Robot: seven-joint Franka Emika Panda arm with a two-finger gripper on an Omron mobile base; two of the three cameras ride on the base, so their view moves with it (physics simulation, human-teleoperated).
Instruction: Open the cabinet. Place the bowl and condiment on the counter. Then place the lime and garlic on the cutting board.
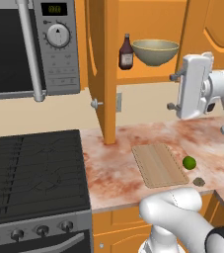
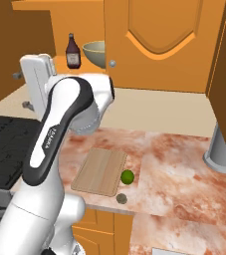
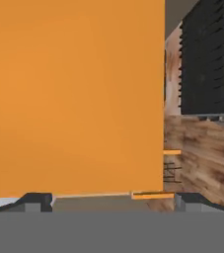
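Reaching next for the bowl on the open cabinet shelf, at 3 o'clock of the bottle, the fingers, spread apart and empty, should clear the door edge, then pinch the rim squarely.

A flat orange cabinet panel stands straight ahead of the end effector, whose two dark fingertips stand wide apart with nothing between them. Past the panel's edge on one side lie a strip of marbled worktop, the black stove and wood-grained flooring.
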